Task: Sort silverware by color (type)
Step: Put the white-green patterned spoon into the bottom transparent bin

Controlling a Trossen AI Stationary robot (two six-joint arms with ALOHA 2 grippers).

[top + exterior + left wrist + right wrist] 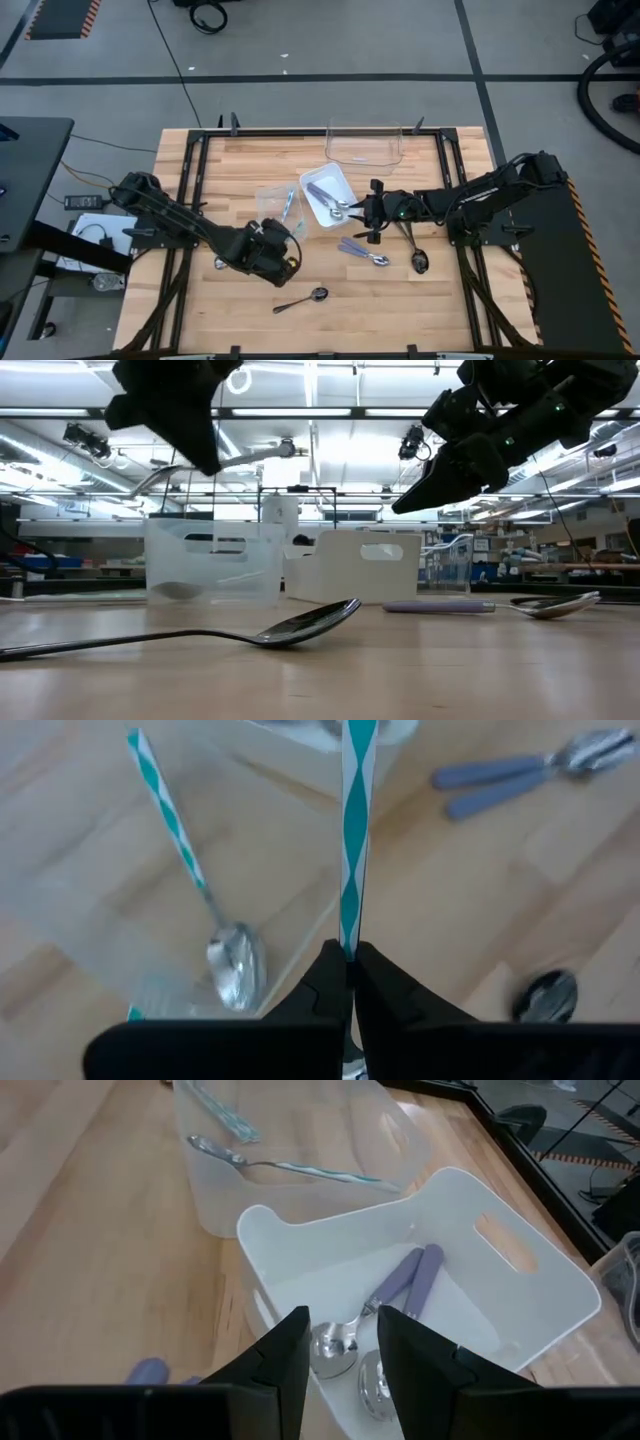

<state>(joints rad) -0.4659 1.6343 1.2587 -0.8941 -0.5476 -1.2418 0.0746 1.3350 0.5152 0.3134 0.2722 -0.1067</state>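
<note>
My left gripper (pixel 350 965) is shut on a spoon with a teal-and-white striped handle (pixel 357 810), held in the air beside a small clear container (pixel 278 205). Another striped spoon (pixel 215 935) lies in that container. My right gripper (pixel 340 1345) hangs open over the near wall of a white bin (pixel 330 195), touching nothing. Two purple-handled spoons (pixel 400 1285) lie in the bin. Two more purple spoons (pixel 362 253) and three dark spoons (pixel 418 260) (pixel 303 300) rest flat on the table. My left gripper pinches the striped handle (pixel 349 942) between its two fingertips. The handle runs on straight out past the tips, in line with the fingers. The fingers slant downward. The spoon is lifted clear of the table, and its bowl end shows beyond the fingers.
A large clear tub (pixel 363 143) stands at the table's far edge. Black frame rails (pixel 200 160) run along the table's sides. Bare wood (pixel 400 310) lies toward the near edge around the dark spoon.
</note>
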